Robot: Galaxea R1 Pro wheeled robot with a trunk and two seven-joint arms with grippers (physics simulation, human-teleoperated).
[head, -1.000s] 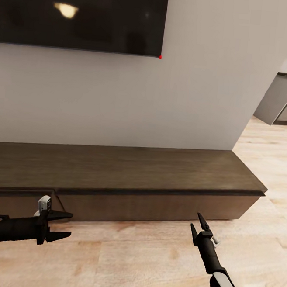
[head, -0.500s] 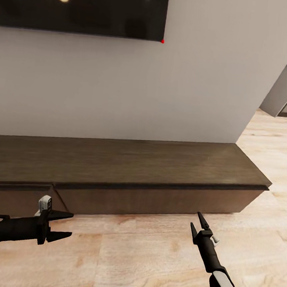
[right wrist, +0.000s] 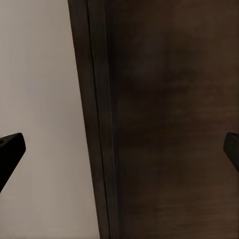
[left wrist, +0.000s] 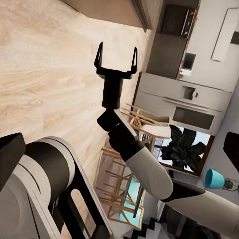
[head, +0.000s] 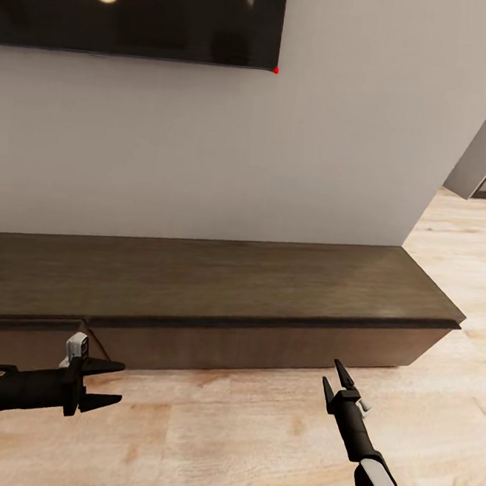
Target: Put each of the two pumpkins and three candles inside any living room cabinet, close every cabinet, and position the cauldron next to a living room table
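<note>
- Dark-brown wood takes up the middle of the head view: the cabinet (head: 216, 285) runs long and low along the wall (head: 334, 148), under a TV (head: 139, 10).
- Left gripper (head: 110, 386) has its fingers spread partway, nothing between them. It points sideways along the floor (head: 254, 437), with the cabinet front just past the tips (there's a seam between drawer fronts right there).
- Right gripper (head: 334, 378) is parted too, also empty, tips aimed at the cabinet's lower front, near but not touching. Its own wrist camera looks straight at the dark wood (right wrist: 169, 119) with the fingertips (right wrist: 10, 149) wide at the frame edges.
- Left wrist view catches the right gripper (left wrist: 116, 54) from the side over the floor; jaws clearly apart there.
- Both drawer fronts look shut from here, though the left one seems to sit slightly off, so I can't really tell.
- Progress, as a guess: no pumpkins, candles or cauldron near the fingers, and whether any are already inside I can't tell. Empty hands at a closed cabinet look like either opening it to start loading or checking it's shut. Cauldron-by-table part isn't confirmable from here.
</note>
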